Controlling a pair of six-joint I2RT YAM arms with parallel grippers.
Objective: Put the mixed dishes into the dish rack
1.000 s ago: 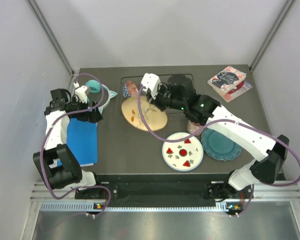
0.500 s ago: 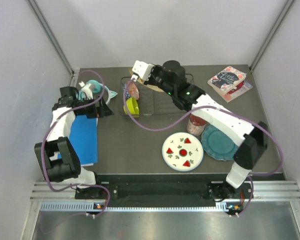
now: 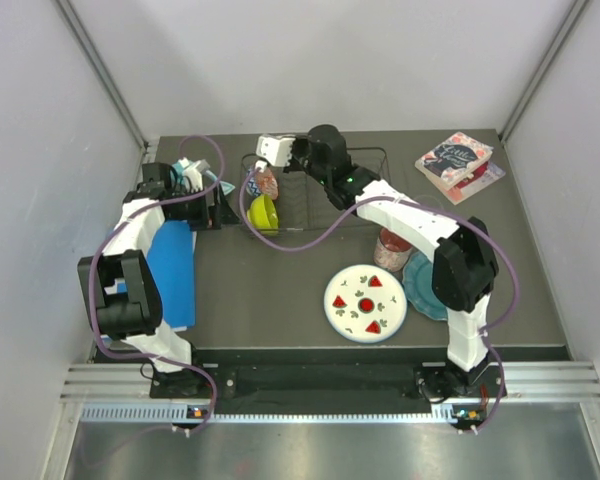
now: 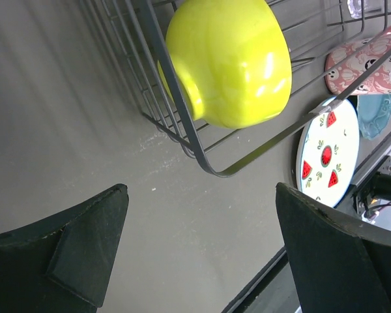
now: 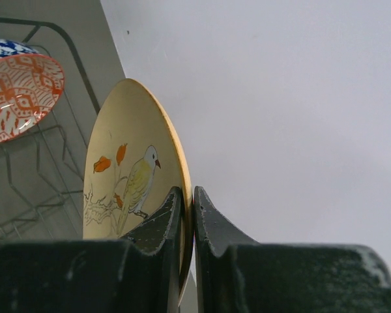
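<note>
My right gripper is shut on the rim of the cream bird-print plate and holds it upright on edge over the black wire dish rack, at its back left. The small red-blue patterned bowl and the small yellow-green bowl sit in the rack's left end. My left gripper is open and empty just left of the rack, low over the table, near the yellow-green bowl. The watermelon-slice plate, the teal scalloped plate and the pink floral mug are on the table.
Teal cat-ear headphones lie at the back left behind my left wrist. A blue folder lies along the left edge. Floral-covered books sit at the back right corner. My right arm stretches across the rack.
My right gripper has carried the bird-print plate from above the table's middle back to the rack's back left and turned it on edge. My left gripper has moved right, toward the rack.
</note>
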